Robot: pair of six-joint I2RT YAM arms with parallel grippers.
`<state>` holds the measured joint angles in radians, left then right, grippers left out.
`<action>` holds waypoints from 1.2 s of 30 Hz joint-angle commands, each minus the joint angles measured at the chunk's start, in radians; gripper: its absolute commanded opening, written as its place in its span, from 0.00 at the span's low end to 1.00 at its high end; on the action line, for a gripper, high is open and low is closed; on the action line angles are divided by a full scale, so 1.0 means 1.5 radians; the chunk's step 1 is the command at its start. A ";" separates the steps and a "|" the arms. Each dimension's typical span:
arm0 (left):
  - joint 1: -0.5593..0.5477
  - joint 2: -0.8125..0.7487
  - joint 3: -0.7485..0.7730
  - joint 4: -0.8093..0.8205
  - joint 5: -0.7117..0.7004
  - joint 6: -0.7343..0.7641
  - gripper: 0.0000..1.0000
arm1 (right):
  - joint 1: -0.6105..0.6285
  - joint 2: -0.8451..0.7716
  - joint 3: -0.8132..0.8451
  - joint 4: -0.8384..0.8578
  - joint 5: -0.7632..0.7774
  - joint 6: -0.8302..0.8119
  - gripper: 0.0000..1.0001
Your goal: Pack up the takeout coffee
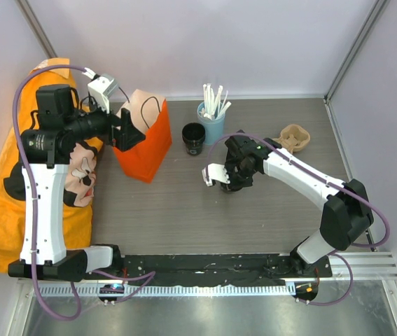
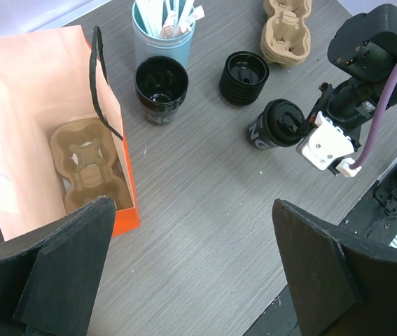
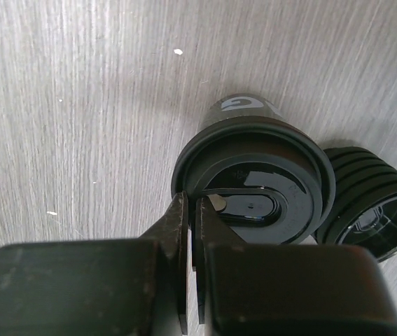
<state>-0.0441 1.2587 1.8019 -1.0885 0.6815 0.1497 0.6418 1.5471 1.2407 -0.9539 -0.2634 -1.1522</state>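
Cup: black lidded paper coffee cup, tilted mid-table, four o'clock from the orange paper bag
Right gripper: narrow, pinching the lid's rim, probably to lift it
Left gripper: spread wide at the bag's mouth, hovering still without touching it
Inside bag: brown cardboard cup carrier, ready for cups

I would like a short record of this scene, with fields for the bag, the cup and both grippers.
orange bag: open, one cup carrier inside
lidded cup: outside the bag, beside the lid stack
right gripper: shut on the cup's lid rim
left gripper: open, by the bag's rim
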 commanded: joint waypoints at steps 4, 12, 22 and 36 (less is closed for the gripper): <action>0.011 -0.011 -0.005 0.035 0.031 -0.020 1.00 | 0.006 -0.008 0.040 0.017 0.019 0.023 0.01; 0.017 -0.011 -0.007 0.044 0.038 -0.025 1.00 | 0.007 0.006 0.144 -0.033 0.025 0.065 0.01; 0.017 -0.003 -0.003 0.095 0.005 -0.004 1.00 | 0.006 0.043 0.310 -0.153 0.031 0.155 0.01; -0.005 0.121 0.051 0.162 -0.014 0.030 1.00 | 0.004 0.051 0.552 -0.161 0.050 0.329 0.01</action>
<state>-0.0322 1.4067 1.8385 -0.9268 0.6899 0.1524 0.6445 1.6352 1.9663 -1.2015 -0.2012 -0.7429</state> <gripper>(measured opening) 0.996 0.040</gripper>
